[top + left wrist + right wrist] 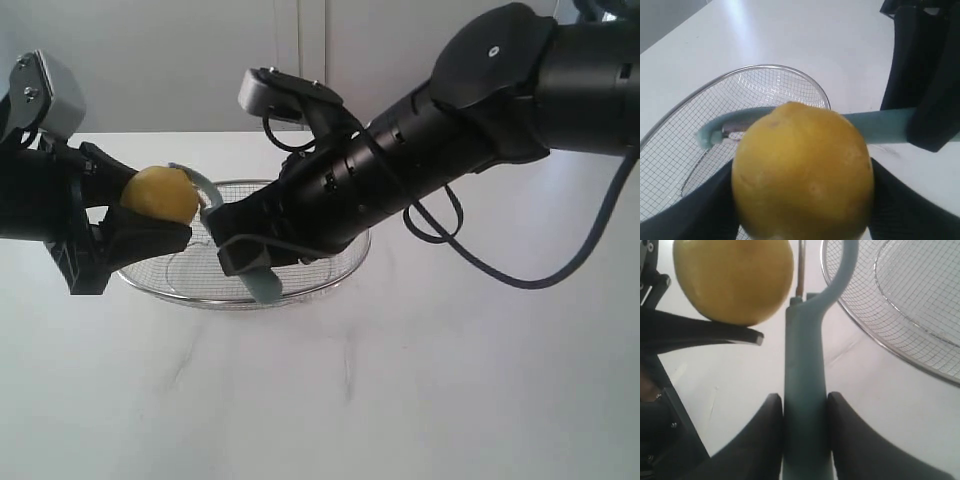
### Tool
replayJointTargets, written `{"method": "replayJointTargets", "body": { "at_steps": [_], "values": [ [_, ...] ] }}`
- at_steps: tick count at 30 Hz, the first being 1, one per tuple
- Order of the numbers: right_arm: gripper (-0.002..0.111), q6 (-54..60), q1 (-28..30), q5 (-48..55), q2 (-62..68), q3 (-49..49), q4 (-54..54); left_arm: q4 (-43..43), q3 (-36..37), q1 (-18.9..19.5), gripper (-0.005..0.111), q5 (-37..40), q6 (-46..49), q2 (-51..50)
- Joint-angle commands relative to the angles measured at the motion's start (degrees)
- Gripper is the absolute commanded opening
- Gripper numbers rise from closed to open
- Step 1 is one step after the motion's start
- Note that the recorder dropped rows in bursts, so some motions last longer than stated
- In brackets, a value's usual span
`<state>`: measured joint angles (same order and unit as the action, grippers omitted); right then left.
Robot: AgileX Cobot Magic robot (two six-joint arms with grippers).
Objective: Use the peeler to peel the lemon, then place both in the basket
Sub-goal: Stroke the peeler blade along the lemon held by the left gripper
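**Desk:** Where is the lemon on your screens?

**Me:** I see the lemon (160,193) up in the air, clamped in the left pincer (157,206). One black finger sits on each side of it, so that pincer is closed around the fruit. It hangs over the left edge of the basket (190,285), clear of the mesh. The skin that I can see is yellow and whole.

**Desk:** And the peeler?

**Me:** The right pincer (805,427) has reached across the middle and grips the peeler (805,365) by its teal handle, fingers pressed tight on both flanks. In the exterior view the handle's end pokes out below that pincer, in front of the basket. The curved head arcs over the side of the lemon that faces the right arm. From the left wrist camera the head shows behind the fruit. It is right up against the lemon, but I cannot tell whether the blade bites the skin.

**Desk:** The basket?

**Me:** It rests on the white bench (420,400), under and behind both pincers. I see only wire mesh inside it.
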<state>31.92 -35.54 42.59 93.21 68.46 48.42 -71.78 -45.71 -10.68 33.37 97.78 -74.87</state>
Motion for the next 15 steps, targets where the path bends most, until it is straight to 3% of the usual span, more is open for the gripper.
{"method": "replayJointTargets", "body": {
  "at_steps": [1, 15],
  "values": [
    [0.000, -0.7, 0.2, -1.2, -1.4, 0.1, -0.7, -1.4, 0.3, 0.1, 0.000, 1.2, -0.2, 0.2],
    [0.000, -7.3, 0.2, -4.9, -4.5, 0.1, -7.6, -1.4, 0.3, 0.1, 0.000, 1.2, -0.2, 0.2]
  ]
}}
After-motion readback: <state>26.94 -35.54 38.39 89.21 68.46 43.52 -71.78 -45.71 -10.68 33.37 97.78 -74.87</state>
